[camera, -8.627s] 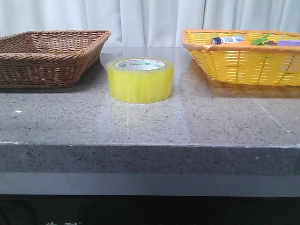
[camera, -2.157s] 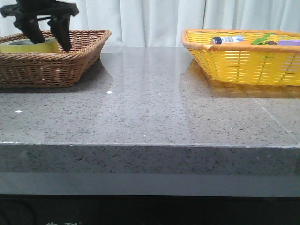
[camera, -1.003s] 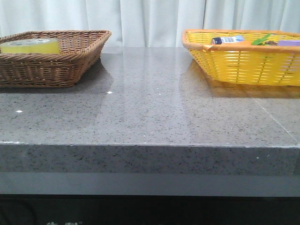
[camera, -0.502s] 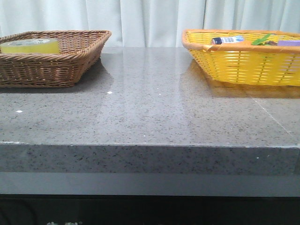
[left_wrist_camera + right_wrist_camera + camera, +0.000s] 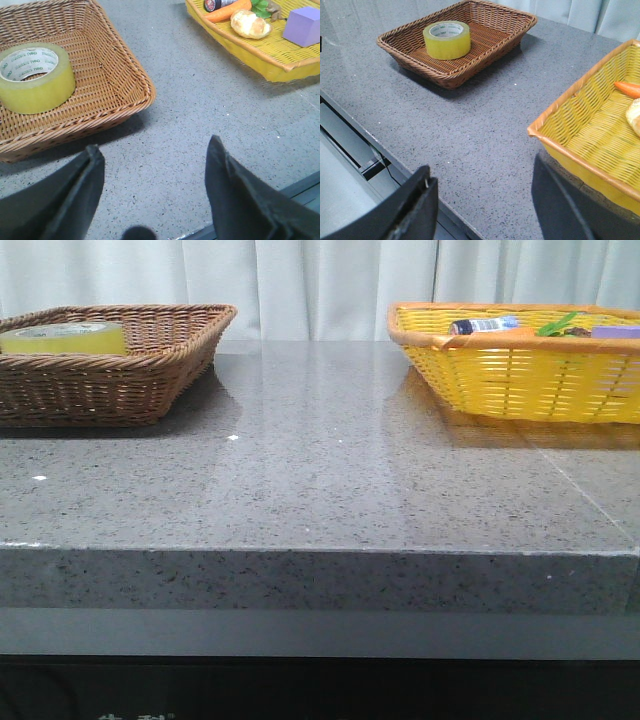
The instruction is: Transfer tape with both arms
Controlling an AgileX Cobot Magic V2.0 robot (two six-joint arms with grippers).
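Note:
The yellow-green tape (image 5: 64,337) lies flat inside the brown wicker basket (image 5: 150,365) at the table's back left; it also shows as the tape (image 5: 35,77) and the tape (image 5: 447,39) in the wrist views. My left gripper (image 5: 155,147) hangs open over bare grey table near the front edge, apart from the basket (image 5: 125,95). My right gripper (image 5: 482,172) is open above the table's front edge, beside the yellow basket (image 5: 580,145). Neither arm shows in the front view.
The yellow basket (image 5: 510,370) at the back right holds a small bottle (image 5: 483,326), a carrot (image 5: 227,10), a bread roll (image 5: 250,25) and a purple block (image 5: 302,25). The grey stone table (image 5: 320,470) lies between the two baskets.
The tape went from the table's middle into the brown basket. The left gripper, over the basket 2.2 s ago, has left the front view. Nothing moved in the last second.

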